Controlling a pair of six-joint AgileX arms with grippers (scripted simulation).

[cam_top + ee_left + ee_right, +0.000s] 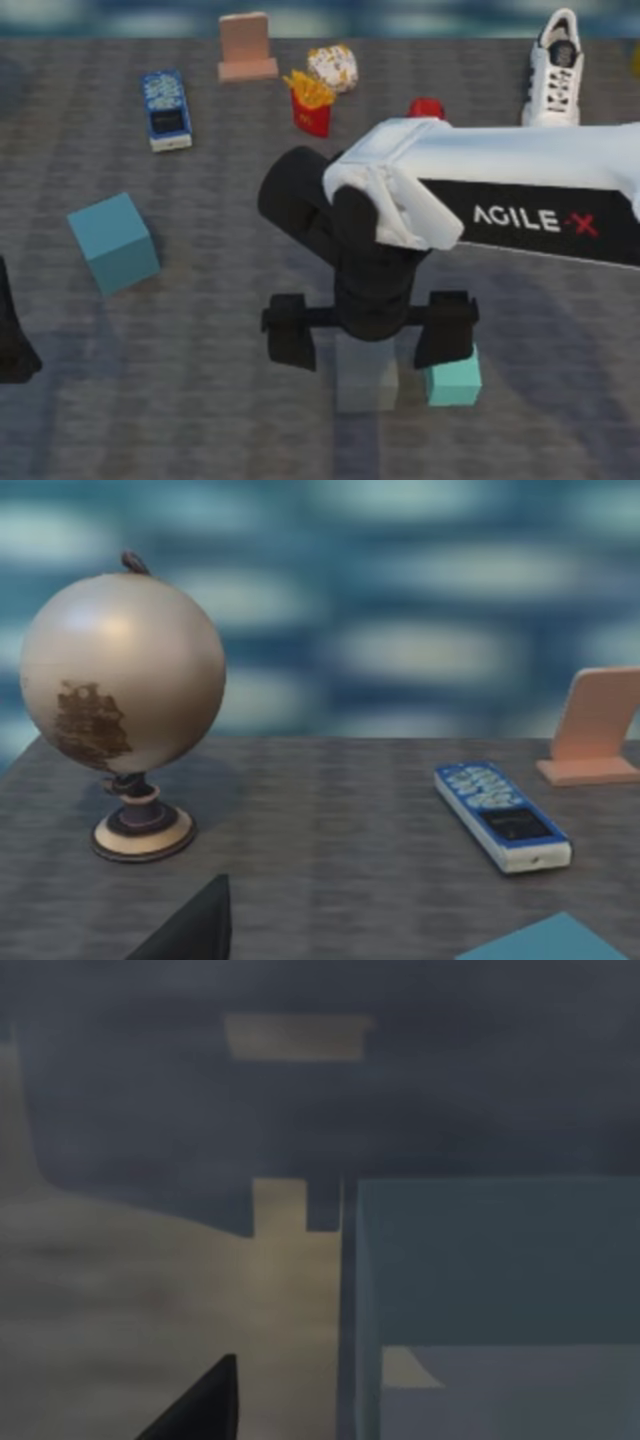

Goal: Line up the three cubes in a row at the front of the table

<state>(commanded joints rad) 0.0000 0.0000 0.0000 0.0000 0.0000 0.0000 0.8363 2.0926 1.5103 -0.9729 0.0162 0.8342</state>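
With the right gripper (368, 330) hanging spread wide over the grey cube (366, 378) at lower centre, beside the turquoise cube (455, 381), fetching the blue cube (113, 242) at centre left appears next.
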